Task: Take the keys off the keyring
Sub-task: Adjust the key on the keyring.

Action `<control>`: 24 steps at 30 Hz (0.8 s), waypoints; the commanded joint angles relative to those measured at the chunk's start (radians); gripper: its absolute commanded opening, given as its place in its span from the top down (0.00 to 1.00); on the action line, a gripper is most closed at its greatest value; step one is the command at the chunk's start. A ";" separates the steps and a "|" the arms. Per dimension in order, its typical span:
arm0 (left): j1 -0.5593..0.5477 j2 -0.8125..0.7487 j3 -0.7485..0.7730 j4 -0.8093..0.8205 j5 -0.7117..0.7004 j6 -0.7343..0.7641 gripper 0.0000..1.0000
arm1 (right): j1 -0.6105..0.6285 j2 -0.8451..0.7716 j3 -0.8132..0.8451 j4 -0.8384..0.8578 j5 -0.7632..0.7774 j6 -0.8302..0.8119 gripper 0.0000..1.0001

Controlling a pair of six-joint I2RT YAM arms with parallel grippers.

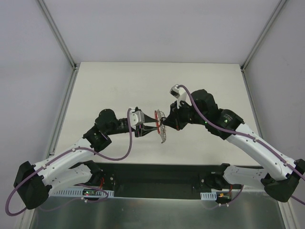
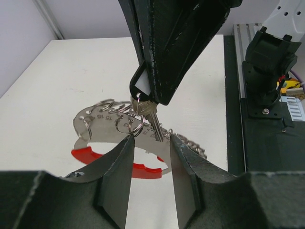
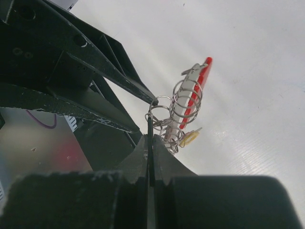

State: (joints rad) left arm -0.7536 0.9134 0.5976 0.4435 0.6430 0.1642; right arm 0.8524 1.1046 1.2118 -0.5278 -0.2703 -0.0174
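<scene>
The keyring (image 2: 102, 125) is a pale grey numbered tag with a red plastic piece (image 2: 138, 169) and several small wire rings. It is held in the air over the table's middle (image 1: 157, 117). My left gripper (image 2: 150, 140) has its jaws partly open at the tag. My right gripper (image 2: 145, 95) comes from above and is shut on one silvery key (image 2: 151, 117) that still hangs on a ring. In the right wrist view the right gripper (image 3: 150, 143) pinches that key (image 3: 150, 125) edge-on. Beyond it are the wire rings (image 3: 186, 100) and a brass key (image 3: 189, 138).
The white table (image 1: 119, 86) is bounded by frame posts at the back corners. A black base strip (image 1: 157, 176) with both arm mounts runs along the near edge. The right arm's base (image 2: 267, 62) stands at the right of the left wrist view.
</scene>
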 commanded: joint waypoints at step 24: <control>-0.010 0.027 0.033 0.126 0.000 0.069 0.76 | -0.003 -0.029 0.043 0.061 -0.029 -0.009 0.99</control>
State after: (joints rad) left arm -0.7536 0.9508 0.6041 0.5056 0.5995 0.2054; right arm 0.8524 1.1004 1.2118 -0.5274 -0.2722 -0.0189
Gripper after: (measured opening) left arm 0.269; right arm 0.024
